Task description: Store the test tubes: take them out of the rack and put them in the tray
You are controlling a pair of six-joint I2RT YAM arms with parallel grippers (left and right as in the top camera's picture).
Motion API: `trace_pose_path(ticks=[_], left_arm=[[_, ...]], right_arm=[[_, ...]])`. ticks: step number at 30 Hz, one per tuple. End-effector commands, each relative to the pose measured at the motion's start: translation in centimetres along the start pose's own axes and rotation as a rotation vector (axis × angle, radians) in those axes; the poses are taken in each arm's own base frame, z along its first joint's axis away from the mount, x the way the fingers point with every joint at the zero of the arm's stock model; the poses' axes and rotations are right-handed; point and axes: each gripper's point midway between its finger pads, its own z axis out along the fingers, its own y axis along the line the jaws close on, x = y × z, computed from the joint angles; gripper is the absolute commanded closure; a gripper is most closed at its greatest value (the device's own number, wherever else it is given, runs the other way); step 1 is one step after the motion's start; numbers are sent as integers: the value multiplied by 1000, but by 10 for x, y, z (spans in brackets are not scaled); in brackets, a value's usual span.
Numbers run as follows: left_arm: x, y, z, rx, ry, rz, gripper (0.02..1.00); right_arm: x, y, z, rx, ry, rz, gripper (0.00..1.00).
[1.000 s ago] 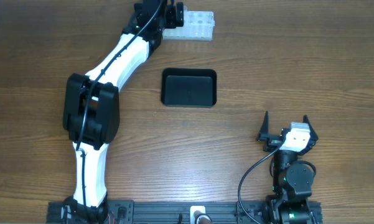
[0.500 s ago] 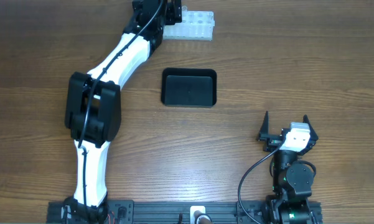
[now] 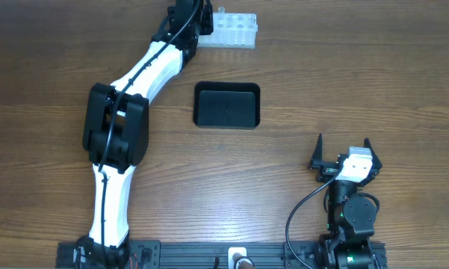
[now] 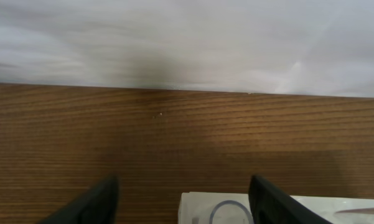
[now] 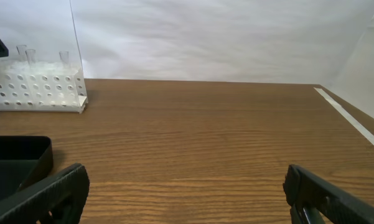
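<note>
Hovering left gripper, fingers spread wide, over rack at table's far edge, straddling an empty hole. Resting right gripper, also agape, near its base, clear of tray mid-table.

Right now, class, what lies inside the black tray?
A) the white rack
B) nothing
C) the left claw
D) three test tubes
B: the black tray shows a bare floor in the top view, while the test tubes stand in the white rack.
</note>
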Motion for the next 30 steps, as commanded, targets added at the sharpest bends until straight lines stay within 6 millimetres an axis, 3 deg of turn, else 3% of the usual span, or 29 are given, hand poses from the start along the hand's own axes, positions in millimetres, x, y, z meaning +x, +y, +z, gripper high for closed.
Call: trace_pose_path(ticks=[1, 11, 30], left_arm=[[-8, -6, 0, 18, -17, -10, 406], [-5, -16, -2, 39, -13, -3, 544], [-6, -17, -2, 47, -14, -4, 807]], right_arm=[[2, -3, 0, 17, 1, -4, 9], [2, -3, 0, 17, 1, -4, 9], [2, -3, 0, 17, 1, -4, 9]])
